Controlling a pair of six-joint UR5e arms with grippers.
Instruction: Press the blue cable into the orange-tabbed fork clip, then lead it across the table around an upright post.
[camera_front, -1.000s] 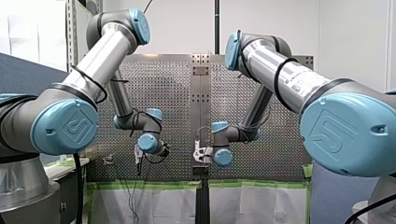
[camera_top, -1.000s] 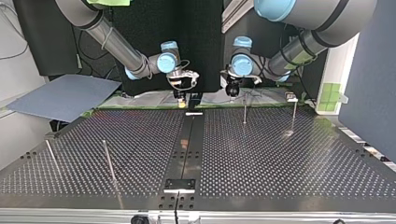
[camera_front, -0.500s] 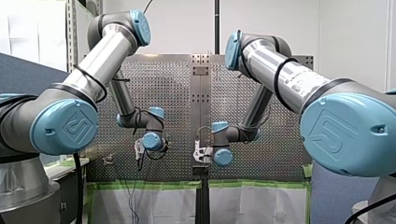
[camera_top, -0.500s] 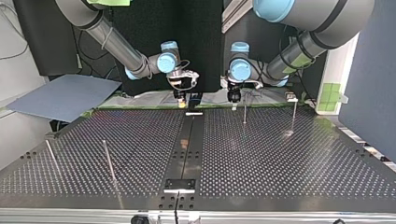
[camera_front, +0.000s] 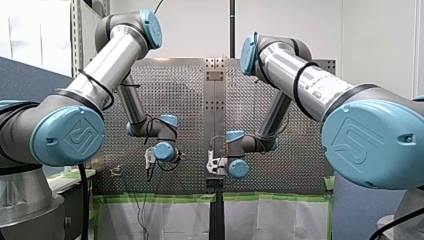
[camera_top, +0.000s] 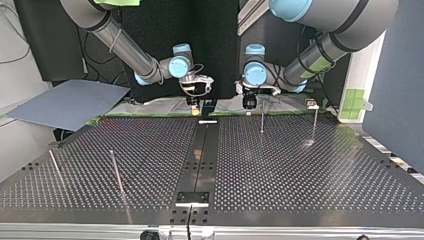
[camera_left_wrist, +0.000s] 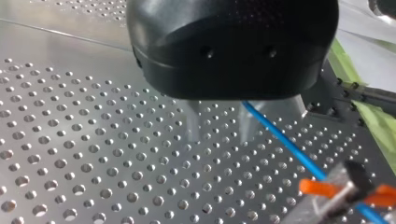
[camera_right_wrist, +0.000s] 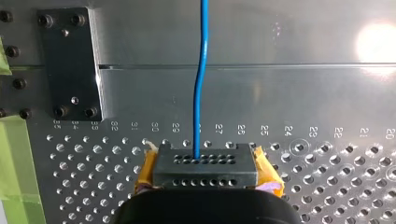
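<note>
The blue cable (camera_left_wrist: 285, 140) runs from beside one finger of my left gripper (camera_left_wrist: 222, 137) down to the fork clip (camera_left_wrist: 343, 189), whose orange tabs stick out on both sides. The two fingers stand apart over the perforated plate, with the cable along the finger nearer the clip. In the right wrist view my right gripper (camera_right_wrist: 205, 179) has its yellow pads shut on a black perforated block (camera_right_wrist: 205, 165), and the blue cable (camera_right_wrist: 201, 79) leaves the block straight ahead. Both grippers hang close together at the table's far edge in the top view: left (camera_top: 248, 105), right (camera_top: 196, 106).
Thin upright posts stand on the perforated table (camera_top: 300, 170): one (camera_top: 262, 120) close to my left gripper, another (camera_top: 315, 122) further out, and two (camera_top: 116, 172) at the top view's left. A grey-blue sheet (camera_top: 70, 102) lies beyond the table's corner.
My left gripper has shifted a little toward the table's middle and come higher over the plate. My right arm has not moved.
</note>
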